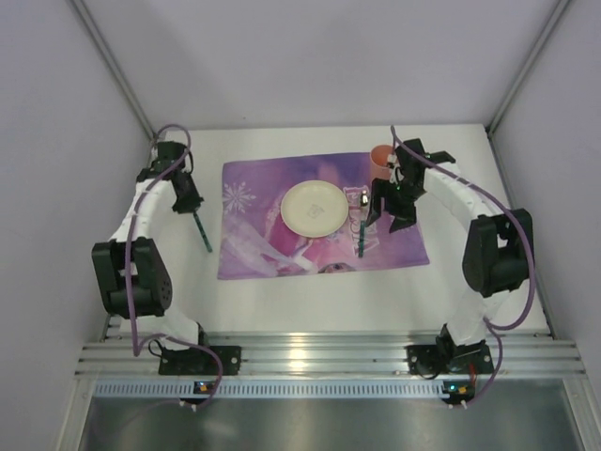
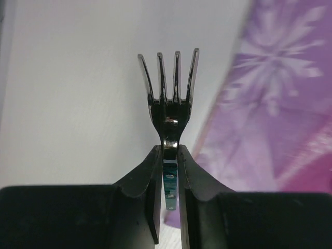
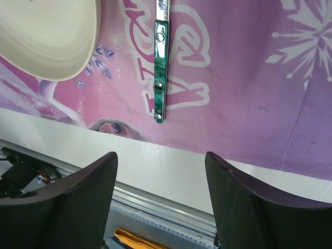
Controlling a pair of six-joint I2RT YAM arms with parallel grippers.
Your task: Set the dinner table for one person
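The left gripper [image 2: 170,151] is closed on the neck of the fork [image 2: 168,83], over the white dinner table [image 1: 310,305] just left of the purple placemat [image 1: 319,216]. The right gripper [image 3: 161,158] stands wide open and holds nothing, above a green-handled utensil [image 3: 160,78] lying on the placemat beside the plate [image 1: 315,209]. The hold on the fork is narrow, so I think it may turn between the fingers and land crooked, or across the placemat edge

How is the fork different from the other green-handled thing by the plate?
The fork is pinched in the left gripper over the white table, beside the purple mat; the other utensil lies loose on that mat, right of the plate, near the open right gripper. Both have green handles.
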